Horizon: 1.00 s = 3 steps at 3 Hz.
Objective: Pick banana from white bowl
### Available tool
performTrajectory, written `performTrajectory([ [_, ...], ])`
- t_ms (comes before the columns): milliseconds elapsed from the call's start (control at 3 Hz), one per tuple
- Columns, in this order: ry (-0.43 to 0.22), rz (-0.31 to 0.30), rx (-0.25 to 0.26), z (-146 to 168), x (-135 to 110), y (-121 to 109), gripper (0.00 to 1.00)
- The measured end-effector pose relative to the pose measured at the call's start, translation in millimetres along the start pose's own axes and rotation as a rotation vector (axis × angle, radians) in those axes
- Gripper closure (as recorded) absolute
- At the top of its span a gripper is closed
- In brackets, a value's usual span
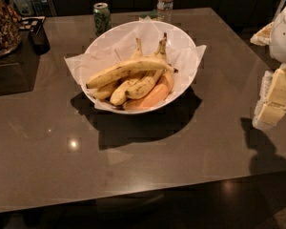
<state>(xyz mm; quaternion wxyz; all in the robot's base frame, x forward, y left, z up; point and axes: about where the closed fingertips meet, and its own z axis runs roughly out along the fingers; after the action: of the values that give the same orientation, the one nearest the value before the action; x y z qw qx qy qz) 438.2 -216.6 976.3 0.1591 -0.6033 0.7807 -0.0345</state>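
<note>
The white bowl (181, 42), wide and lined with crinkled white paper, stands on the brown table (133, 166) a little behind its middle. The banana (126, 69), the longest one, lies across the top of the pile, running from lower left to a dark tip at the right. Shorter bananas (143, 82) lie under it, and an orange fruit (155, 95) rests at the bowl's front. My gripper (274, 101) hangs at the right edge of the view, well to the right of the bowl and above the table, its pale yellowish pads showing. It holds nothing that I can see.
A green soda can (101, 17) and a clear water bottle (165, 3) stand behind the bowl near the table's far edge. A dark container (39, 39) and a heap of items (2, 20) sit at the far left. The gripper's shadow (264, 151) falls on the table's right front.
</note>
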Motion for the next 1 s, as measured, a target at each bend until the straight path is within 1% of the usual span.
performTrajectory([
  [333, 0.000, 0.000, 0.000, 0.1, -0.2, -0.1, 0.00],
  [667, -0.102, -0.126, -0.053, 19.7, -64.0, -25.4, 0.00],
  [1000, -0.143, -0.159, -0.041, 22.2, -90.3, -42.6, 0.00],
])
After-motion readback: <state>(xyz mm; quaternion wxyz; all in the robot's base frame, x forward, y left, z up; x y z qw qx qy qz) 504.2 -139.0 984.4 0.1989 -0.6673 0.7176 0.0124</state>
